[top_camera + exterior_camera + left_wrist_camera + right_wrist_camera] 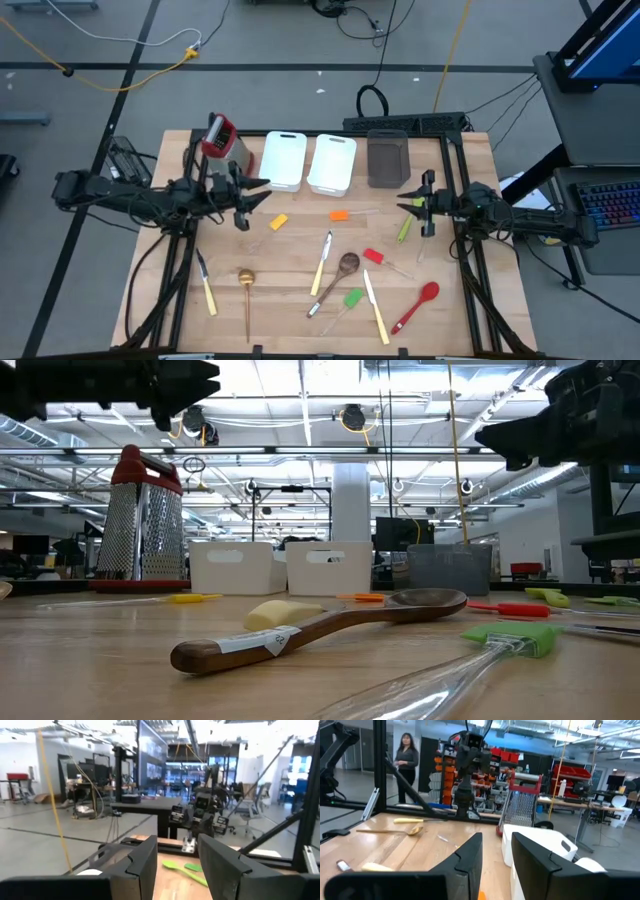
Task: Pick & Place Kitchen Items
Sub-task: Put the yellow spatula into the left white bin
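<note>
Nearby, brown wooden spoon, glossy, white label on handle; both end effectors parted, empty

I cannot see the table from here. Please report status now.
Left gripper and right gripper raised, open, empty. Wooden spoon and other utensils loose on table. White bins empty. Nothing blocking.

Wooden worktop carrying bins and loose utensils

Two white bins, a grey bin and a grater are sitting along the far edge; a wooden spoon, red spoon, gold ladle, green spatula and knives are lying nearer the front.
</note>
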